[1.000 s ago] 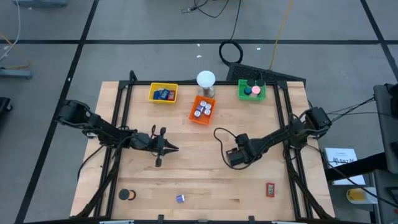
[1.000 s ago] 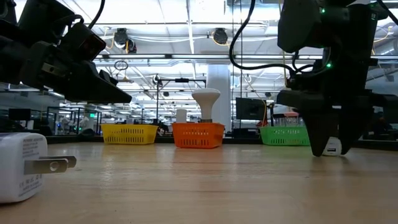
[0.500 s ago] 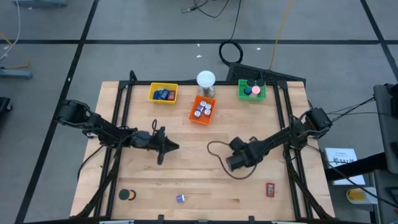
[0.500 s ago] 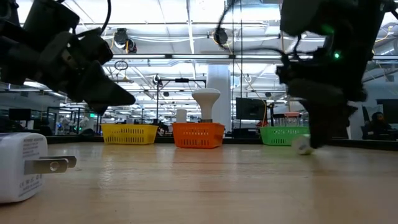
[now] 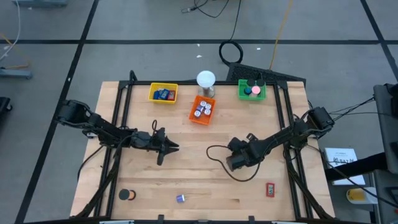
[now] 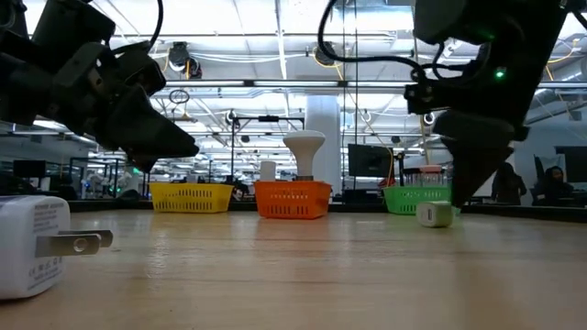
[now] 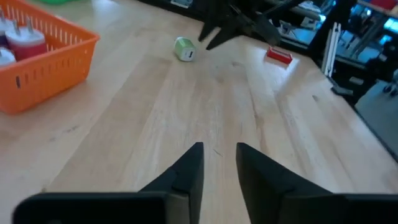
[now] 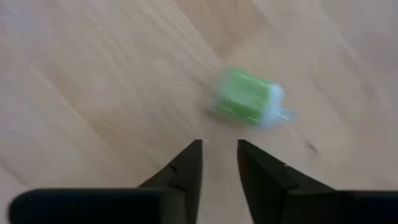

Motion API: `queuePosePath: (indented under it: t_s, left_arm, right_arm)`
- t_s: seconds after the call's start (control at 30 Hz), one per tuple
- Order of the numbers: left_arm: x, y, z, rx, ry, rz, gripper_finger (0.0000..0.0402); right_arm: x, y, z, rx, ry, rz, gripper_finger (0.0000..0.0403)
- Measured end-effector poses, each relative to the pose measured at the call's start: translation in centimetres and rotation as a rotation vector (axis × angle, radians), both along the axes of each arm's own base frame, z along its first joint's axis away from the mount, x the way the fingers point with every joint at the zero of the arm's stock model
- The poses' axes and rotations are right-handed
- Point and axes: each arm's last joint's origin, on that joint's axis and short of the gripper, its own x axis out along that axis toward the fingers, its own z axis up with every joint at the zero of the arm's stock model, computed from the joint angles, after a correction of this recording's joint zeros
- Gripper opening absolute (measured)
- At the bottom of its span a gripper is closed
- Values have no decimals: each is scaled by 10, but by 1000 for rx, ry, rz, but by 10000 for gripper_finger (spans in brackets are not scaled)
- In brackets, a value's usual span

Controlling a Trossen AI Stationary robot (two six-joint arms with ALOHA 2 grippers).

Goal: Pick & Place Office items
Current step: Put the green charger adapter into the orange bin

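Two dark fingers of the right gripper [image 8: 219, 163], nearly closed and empty, hover above a small green-and-white plug adapter [image 8: 250, 99] lying on the wooden table [image 5: 186, 180] near its middle. Light, rigid, probably slippery; grasp across its flat sides. Right arm reaches inward, angled down; left gripper [image 7: 219, 168], narrow, waits mid-table.

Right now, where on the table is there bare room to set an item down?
Bare wood lies between the left gripper and the right gripper, and at the front between the purple-and-white plug adapter and the red block. The back edge is crowded: yellow tray, orange tray, green tray.
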Motion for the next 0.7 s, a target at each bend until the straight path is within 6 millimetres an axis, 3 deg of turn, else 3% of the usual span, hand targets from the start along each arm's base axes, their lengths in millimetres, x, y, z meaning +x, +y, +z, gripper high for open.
queuePosePath:
  t_s: [0.17,0.37,0.53,0.7]
  left_arm:
    - [0,0,0,72,-5,-18,125]
    - [0,0,0,114,-8,-34,150]
    - [0,-1,-1,118,1,-44,161]
    - [-1,-3,-2,142,14,-62,161]
  right_arm:
    - [-11,-13,12,-62,125,103,169]
    - [-5,-27,12,-93,236,363,243]
    - [2,-42,2,-42,213,471,264]
    - [2,-54,-13,52,157,491,256]
